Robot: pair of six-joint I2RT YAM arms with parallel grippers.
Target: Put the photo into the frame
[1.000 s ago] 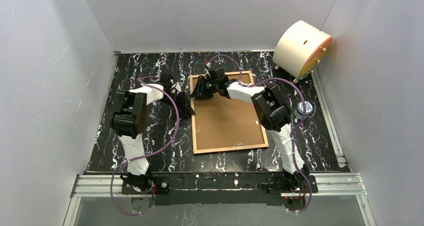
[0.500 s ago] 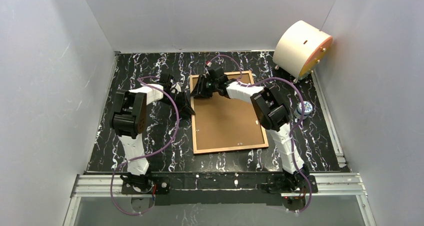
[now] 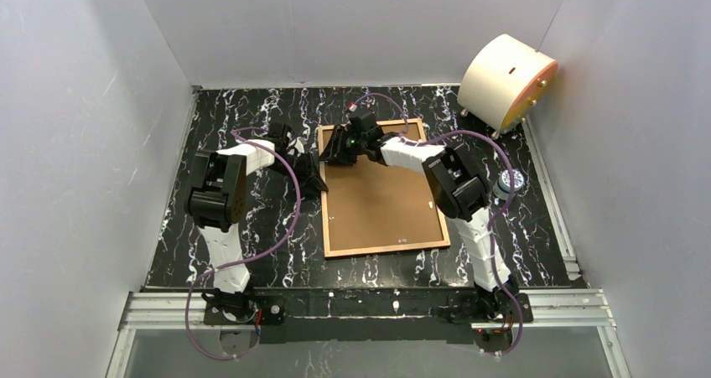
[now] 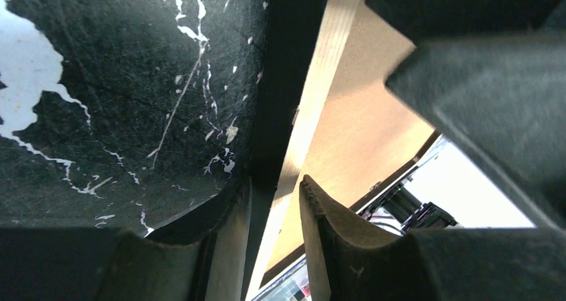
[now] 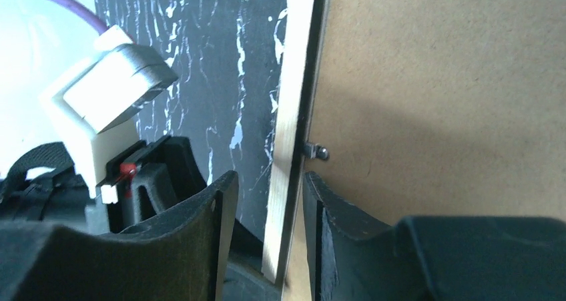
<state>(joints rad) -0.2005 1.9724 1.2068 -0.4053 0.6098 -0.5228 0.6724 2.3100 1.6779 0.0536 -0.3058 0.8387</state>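
Note:
The frame (image 3: 386,249) lies face down on the black marbled table, its brown backing board (image 3: 381,198) on top. The photo is out of view. My left gripper (image 3: 314,177) is at the frame's left edge about midway along. In the left wrist view its jaws (image 4: 273,201) are part open around the light wood edge (image 4: 327,67). My right gripper (image 3: 339,147) is at the far-left corner. In the right wrist view (image 5: 267,201) it straddles the wood edge (image 5: 297,67), open, with a gap at its left finger (image 5: 223,227).
A small metal turn clip (image 5: 320,152) sits on the backing board by the right finger. A cream drum-shaped object (image 3: 506,82) stands at the far right corner. A small blue-white object (image 3: 511,181) lies right of the frame. White walls enclose the table; a metal rail (image 3: 369,307) runs along the near edge.
My right gripper has opened slightly at the frame's far-left corner. The left gripper and the frame have not visibly moved.

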